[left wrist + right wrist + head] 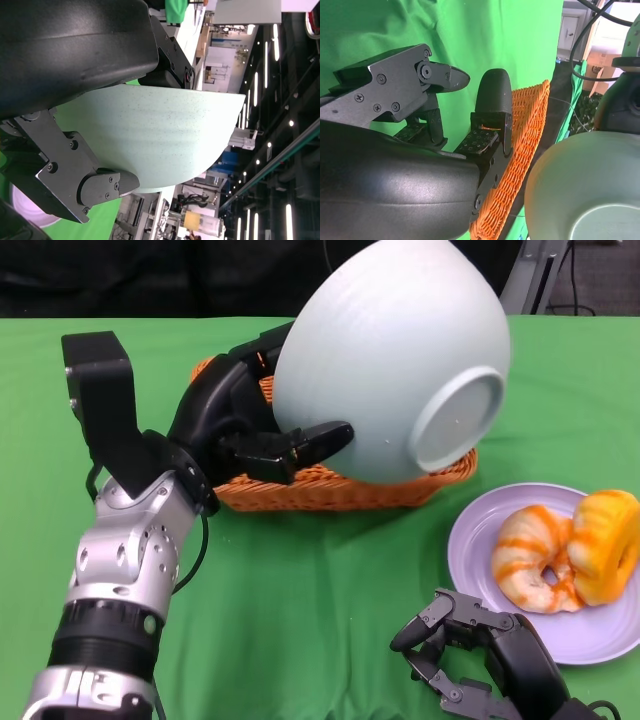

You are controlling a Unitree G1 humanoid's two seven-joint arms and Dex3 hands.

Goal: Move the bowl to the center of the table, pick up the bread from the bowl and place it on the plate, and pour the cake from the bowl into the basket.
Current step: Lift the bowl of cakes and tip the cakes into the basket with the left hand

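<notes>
One bowl [390,360], one basket [340,488], one plate [480,540], two breads [530,560]

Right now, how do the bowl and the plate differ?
The bowl is pale green, deep, tipped up over the basket in the left hand; the plate is lavender, shallow, flat on the table. The plate holds two breads; the bowl's inside is hidden. Both are round.

Green-clothed table [300,620], striplit hall ceiling [295,125]

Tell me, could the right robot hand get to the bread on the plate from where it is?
Probably yes. The right robot hand sits empty beside the plate, nothing lies between it and the bread, and the tipped bowl is over the basket.
</notes>
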